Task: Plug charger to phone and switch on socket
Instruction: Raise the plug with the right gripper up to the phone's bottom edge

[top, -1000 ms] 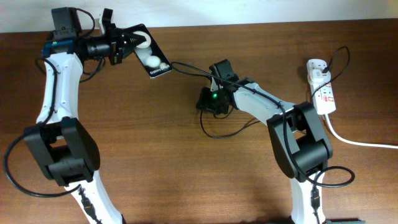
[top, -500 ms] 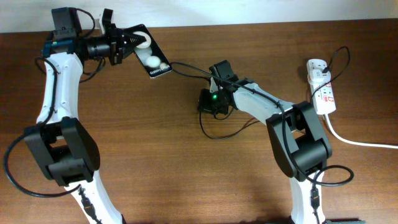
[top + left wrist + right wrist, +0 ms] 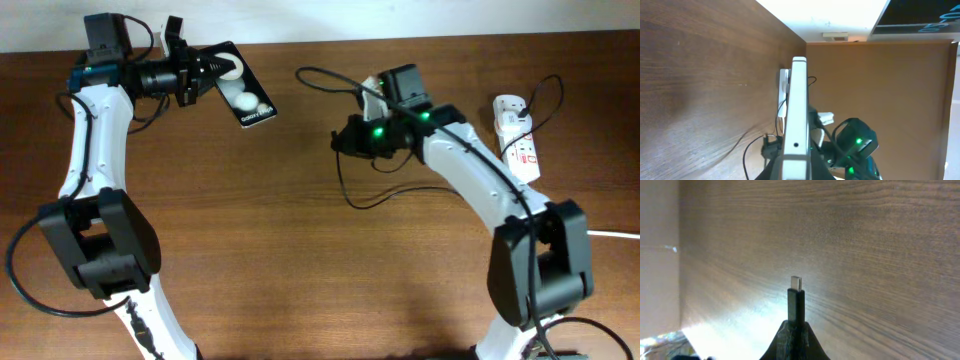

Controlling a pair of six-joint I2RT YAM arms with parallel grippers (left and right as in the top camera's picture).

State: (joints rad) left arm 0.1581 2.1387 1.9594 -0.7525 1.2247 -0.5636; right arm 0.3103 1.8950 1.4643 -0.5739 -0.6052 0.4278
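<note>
My left gripper (image 3: 208, 72) is shut on the phone (image 3: 243, 90), holding it tilted above the table's far left. The left wrist view shows the phone (image 3: 796, 120) edge-on between the fingers. My right gripper (image 3: 343, 141) sits right of the phone, clear of it, shut on the charger's connector (image 3: 795, 300), whose metal tip points out over bare wood. The thin black charger cable (image 3: 345, 195) loops around that arm. The white socket (image 3: 518, 140) lies at the far right, with the white plug block at its far end.
A thick white cord (image 3: 575, 228) runs from the socket toward the right edge. A loop of cable (image 3: 310, 72) arcs between the phone and the right arm. The pale wall runs along the table's far edge.
The right arm has swung right and toward the far edge, carrying the connector and dragging the cable away from the phone's end. The left arm and phone have not moved.
</note>
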